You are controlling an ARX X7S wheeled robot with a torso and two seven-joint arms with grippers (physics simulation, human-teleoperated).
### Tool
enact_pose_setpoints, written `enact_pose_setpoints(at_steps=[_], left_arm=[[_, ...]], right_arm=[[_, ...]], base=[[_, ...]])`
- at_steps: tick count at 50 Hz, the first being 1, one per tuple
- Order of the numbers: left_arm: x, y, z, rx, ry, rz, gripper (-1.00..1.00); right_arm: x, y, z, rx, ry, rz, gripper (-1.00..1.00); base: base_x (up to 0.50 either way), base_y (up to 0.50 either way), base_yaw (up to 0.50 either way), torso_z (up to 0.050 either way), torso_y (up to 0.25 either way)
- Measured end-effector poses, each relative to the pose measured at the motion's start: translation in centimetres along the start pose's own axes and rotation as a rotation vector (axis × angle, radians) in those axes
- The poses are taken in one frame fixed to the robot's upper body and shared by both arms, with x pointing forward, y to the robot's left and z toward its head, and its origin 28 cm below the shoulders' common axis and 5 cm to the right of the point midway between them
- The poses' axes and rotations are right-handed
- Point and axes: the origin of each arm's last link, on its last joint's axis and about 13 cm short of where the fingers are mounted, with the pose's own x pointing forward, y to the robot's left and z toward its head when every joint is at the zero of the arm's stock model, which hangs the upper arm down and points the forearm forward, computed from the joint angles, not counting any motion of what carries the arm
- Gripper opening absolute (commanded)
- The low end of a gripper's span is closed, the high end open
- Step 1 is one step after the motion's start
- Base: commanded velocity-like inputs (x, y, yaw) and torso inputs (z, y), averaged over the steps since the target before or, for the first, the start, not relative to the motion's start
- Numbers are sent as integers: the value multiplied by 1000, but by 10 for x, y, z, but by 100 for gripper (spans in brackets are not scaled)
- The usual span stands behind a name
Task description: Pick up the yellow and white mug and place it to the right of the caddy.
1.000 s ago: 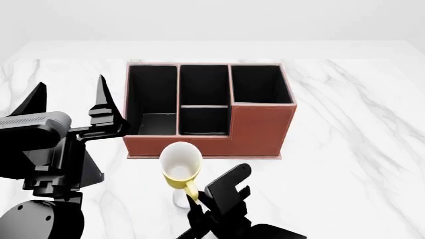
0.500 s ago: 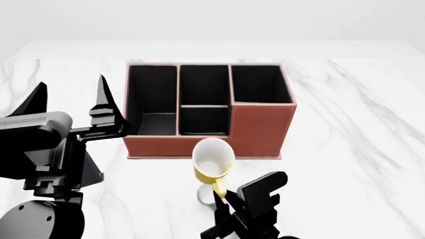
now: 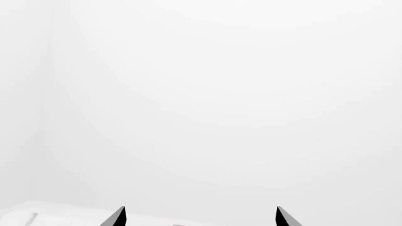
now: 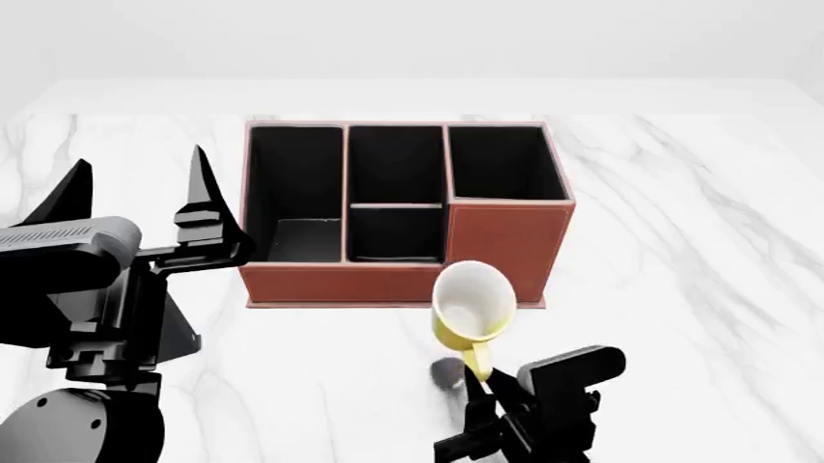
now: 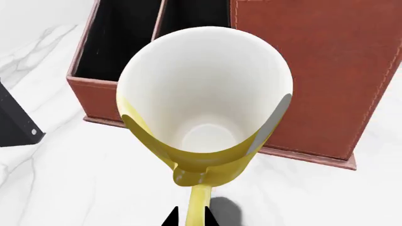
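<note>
The yellow and white mug [image 4: 473, 307] hangs above the table in front of the caddy's taller right section, its white inside facing up. My right gripper [image 4: 480, 378] is shut on the mug's yellow handle. In the right wrist view the mug [image 5: 204, 113] fills the middle, and the right gripper [image 5: 190, 215] has its black tips pressed on either side of the handle. The reddish-brown caddy [image 4: 508, 241] stands mid-table, and its front wall [image 5: 314, 70] shows close behind the mug. My left gripper [image 4: 139, 188] is raised at the left, open and empty; its tips [image 3: 199, 215] point at blank wall.
The white marble table [image 4: 682, 260] stretches to the right of the caddy. A black slab's corner [image 5: 16, 125] shows left of the caddy in the right wrist view. My left arm's bulk [image 4: 77, 318] fills the lower left of the head view.
My right gripper has carried the mug to the right along the caddy's front, from its left-middle to its taller right section. The left arm has not moved.
</note>
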Motion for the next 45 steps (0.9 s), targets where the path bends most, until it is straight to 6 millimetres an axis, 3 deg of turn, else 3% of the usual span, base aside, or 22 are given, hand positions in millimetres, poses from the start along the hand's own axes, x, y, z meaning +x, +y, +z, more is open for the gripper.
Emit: enact_pose_setpoints(at_steps=[45], left_arm=[[0,-1,-2,5,8,-5,100]], right_arm=[[-38,-30,7,63,-84,-244,-100]], base=[[0,0,0,0,0]])
